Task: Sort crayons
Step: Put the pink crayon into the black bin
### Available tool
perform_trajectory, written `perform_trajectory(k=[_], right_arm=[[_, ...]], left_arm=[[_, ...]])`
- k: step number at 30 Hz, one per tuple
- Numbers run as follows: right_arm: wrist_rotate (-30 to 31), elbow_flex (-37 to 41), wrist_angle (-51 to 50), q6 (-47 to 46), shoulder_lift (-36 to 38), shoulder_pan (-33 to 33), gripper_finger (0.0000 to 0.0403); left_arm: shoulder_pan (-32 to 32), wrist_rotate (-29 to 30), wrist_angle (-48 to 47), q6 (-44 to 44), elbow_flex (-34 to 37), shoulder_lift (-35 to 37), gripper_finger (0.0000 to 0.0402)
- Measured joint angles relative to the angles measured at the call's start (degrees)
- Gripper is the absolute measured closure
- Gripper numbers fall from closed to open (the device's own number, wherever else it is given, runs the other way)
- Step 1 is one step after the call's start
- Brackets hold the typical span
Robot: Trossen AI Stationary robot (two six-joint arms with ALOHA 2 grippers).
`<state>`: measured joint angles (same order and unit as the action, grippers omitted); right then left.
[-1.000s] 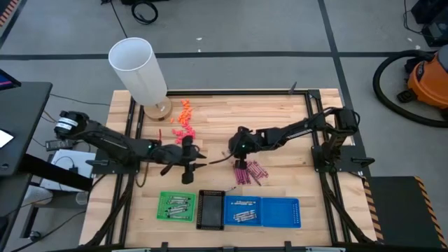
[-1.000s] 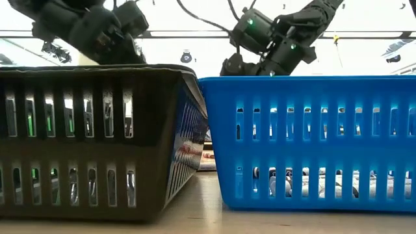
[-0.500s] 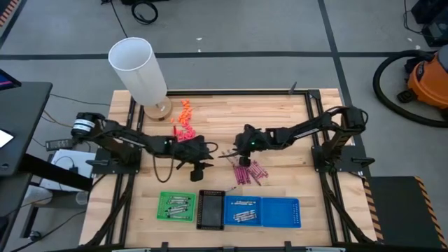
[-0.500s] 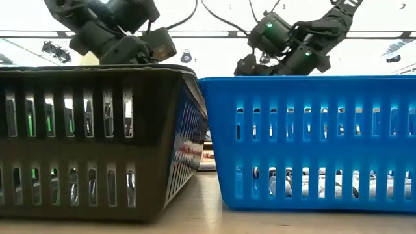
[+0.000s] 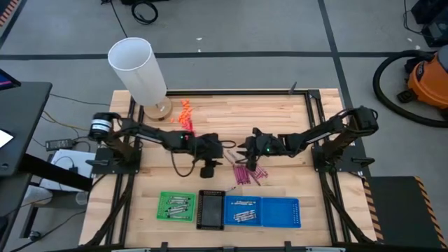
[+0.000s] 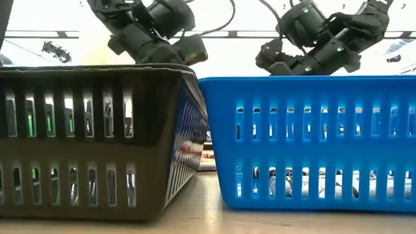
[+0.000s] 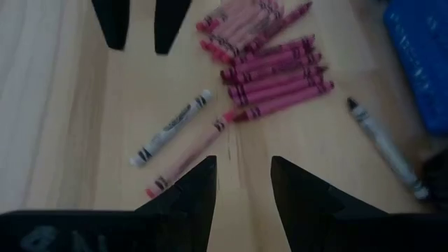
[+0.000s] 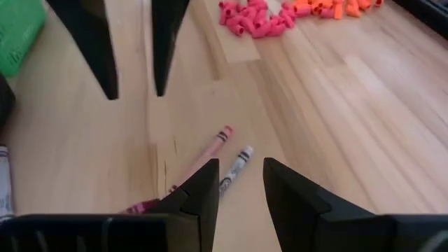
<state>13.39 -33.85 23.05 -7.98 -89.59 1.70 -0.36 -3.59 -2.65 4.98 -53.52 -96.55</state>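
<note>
A pile of magenta crayons (image 5: pixel 246 172) lies on the wooden table, and it shows closer in the left wrist view (image 7: pixel 269 70). One grey crayon (image 7: pixel 171 128) and one magenta crayon (image 7: pixel 187 159) lie loose beside the pile. Another grey crayon (image 7: pixel 385 148) lies apart. My left gripper (image 7: pixel 243 164) is open and empty above the two loose crayons. My right gripper (image 8: pixel 241 168) is open and empty and faces it from the table's right. The two stand close together in the high view, left gripper (image 5: pixel 227 148) and right gripper (image 5: pixel 241 150). The loose pair also shows in the right wrist view, grey crayon (image 8: pixel 235 168).
A green tray (image 5: pixel 176 206), a black tray (image 5: pixel 208 208) and a blue tray (image 5: pixel 280 212) stand in a row at the near edge, the green and blue ones holding grey sticks. A white cylinder (image 5: pixel 138 68) stands far left. Orange lumps (image 5: pixel 185 110) and pink lumps (image 5: pixel 183 131) lie near it.
My left gripper has gone toward the table's right edge and now stands over the loose crayons. My right gripper has drawn back toward the table's right edge. The crayons have stayed where they were.
</note>
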Motion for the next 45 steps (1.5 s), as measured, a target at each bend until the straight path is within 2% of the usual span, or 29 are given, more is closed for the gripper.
perform_trajectory(k=[5, 7, 13, 15, 17, 19, 29, 37, 45], right_arm=[[3.18, 2.28, 1.65, -0.42, 1.20, 1.75, 0.0281], [3.24, 3.24, 1.37, -0.44, 1.97, 1.81, 0.0281], [2.01, 4.44, 3.37, -1.32, 1.75, 1.82, 0.0281], [1.96, 4.82, 3.76, -1.34, 1.91, 2.07, 0.0281], [1.72, 4.72, 4.85, -1.52, 1.36, 2.29, 0.0281], [1.76, 4.85, 5.09, -1.43, 1.56, 2.45, 0.0281], [1.79, 4.72, 6.88, -1.41, 2.59, 2.53, 0.0281], [1.69, 4.72, 7.08, -1.47, 2.59, 2.55, 0.0281], [1.55, 4.72, 6.97, -1.49, 2.59, 2.74, 0.0281]], left_arm=[[1.23, -1.31, -2.15, 3.64, -2.79, -3.44, 0.0256], [1.71, -1.35, 0.81, 5.67, -4.16, -5.54, 0.0256], [3.29, -1.26, 1.73, 11.12, -3.38, -7.50, 0.0256], [3.88, -1.26, 4.29, 11.60, -3.45, -9.00, 0.0256], [4.48, -1.23, 1.70, 11.12, -2.88, -8.86, 0.0256], [4.84, -1.09, 4.56, 11.04, -3.40, -10.14, 0.0256], [4.70, -1.19, 4.24, 11.19, -3.23, -10.50, 0.0256], [4.70, -1.21, 5.02, 15.68, -3.25, -10.48, 0.0256], [5.70, -1.23, 4.14, 16.17, -3.25, -10.48, 0.0256]])
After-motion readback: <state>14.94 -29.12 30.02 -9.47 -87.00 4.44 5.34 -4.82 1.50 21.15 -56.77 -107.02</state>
